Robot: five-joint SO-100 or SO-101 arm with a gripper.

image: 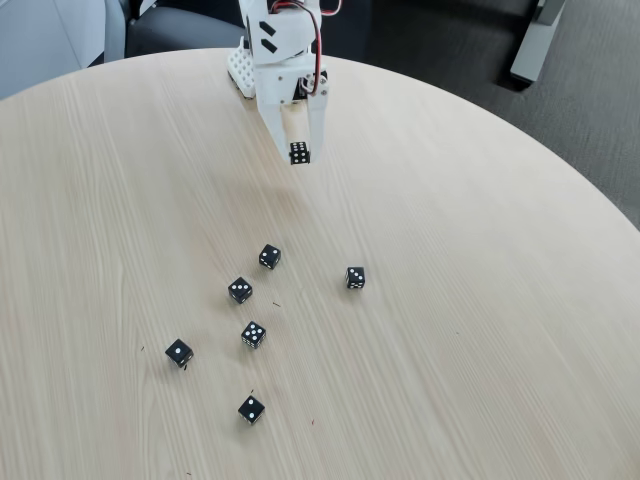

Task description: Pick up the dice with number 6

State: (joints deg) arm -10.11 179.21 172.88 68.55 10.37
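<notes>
We see a die held up over a round table with six more dice lying below.

The pale wood table (480, 330) takes up most of the fixed view. At its far edge the white arm (280, 45) reaches down. Its jaws (299, 152) are closed on the dice with number 6 (299, 153), a small black cube with white pips in two rows of three on the face toward us, lifted clear of the table at the far middle. Six loose black dice lie nearer: one at centre (270, 256), one to its right (355, 277), one just left (240, 290), one showing five pips (253, 334), one at left (179, 352) and the nearest (251, 409).
</notes>
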